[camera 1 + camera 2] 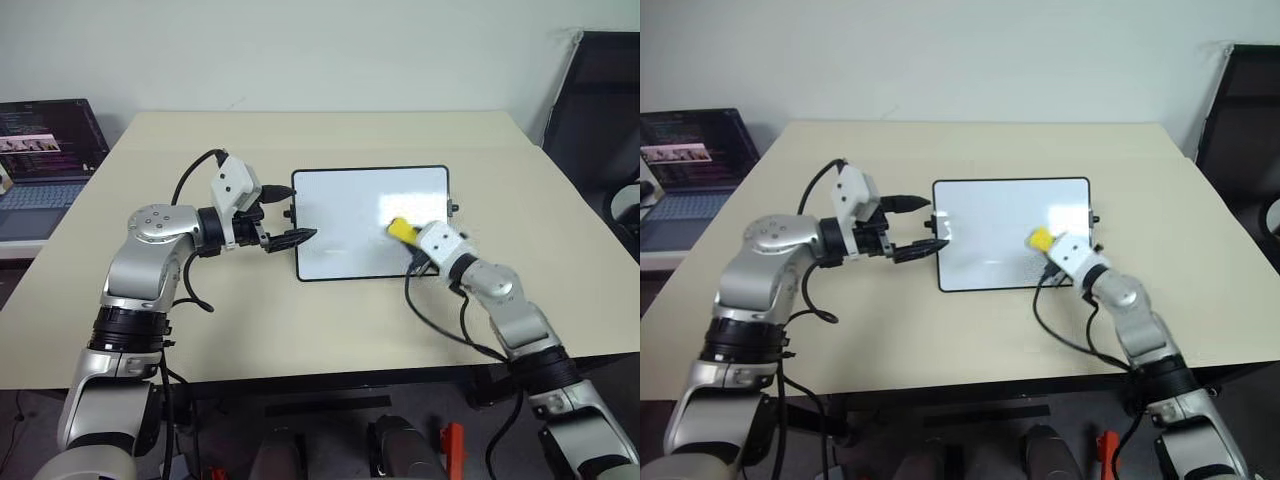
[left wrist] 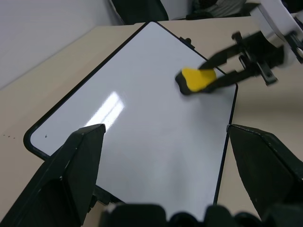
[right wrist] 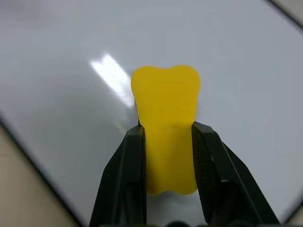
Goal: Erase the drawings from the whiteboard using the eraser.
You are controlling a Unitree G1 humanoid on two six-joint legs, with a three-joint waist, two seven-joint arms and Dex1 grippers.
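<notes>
One whiteboard (image 1: 350, 215) lies flat at the middle of the table (image 1: 300, 320), with one yellow eraser (image 1: 401, 229) on its right part. The right gripper (image 3: 168, 142) clamps the eraser, reaching forward and left. The left gripper (image 1: 285, 218) stands spread at the board's left edge, grasping nothing.

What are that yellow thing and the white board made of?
The eraser looks like matte yellow foam or soft rubber: dull, no shine, rounded lobes. The whiteboard looks like glossy coated plastic or enamel, since it mirrors a ceiling light, inside a thin black frame, probably plastic.
</notes>
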